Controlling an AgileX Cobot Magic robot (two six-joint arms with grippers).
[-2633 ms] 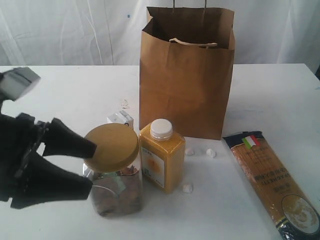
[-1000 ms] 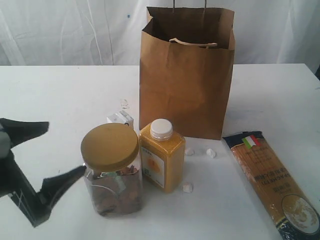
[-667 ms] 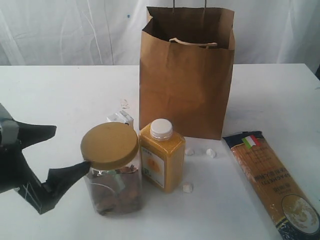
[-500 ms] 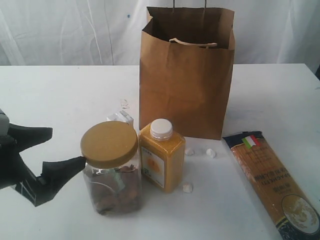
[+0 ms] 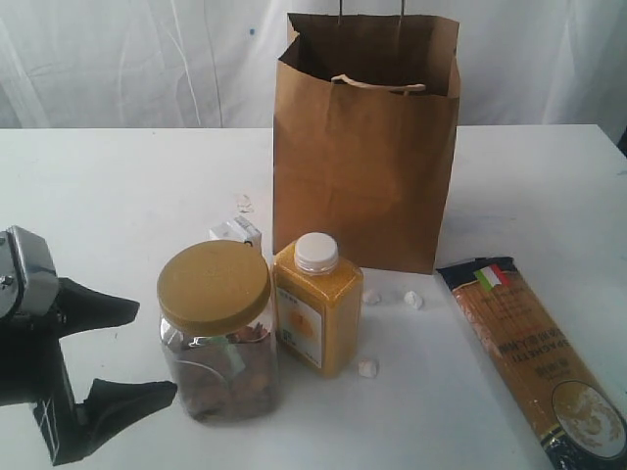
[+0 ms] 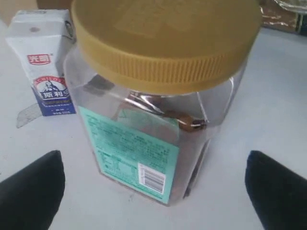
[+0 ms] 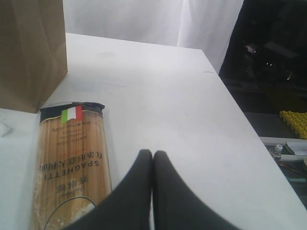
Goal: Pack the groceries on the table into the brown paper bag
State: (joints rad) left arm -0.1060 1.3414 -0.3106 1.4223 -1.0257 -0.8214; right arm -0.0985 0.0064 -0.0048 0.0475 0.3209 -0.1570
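Left tool (image 5: 152, 350) dropped lower, wide open, empty, beside clear yellow-lidded jar (image 5: 217, 338), right tool (image 7: 152, 155) closed, empty

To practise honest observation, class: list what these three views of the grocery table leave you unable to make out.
1. Inside of the brown paper bag: exterior view, hidden by its own front wall.
2. Most of the small white-blue carton: exterior view, behind the clear yellow-lidded jar.
3. Near end of the long spaghetti packet: right wrist view, under the shut right end effector and past the frame edge.
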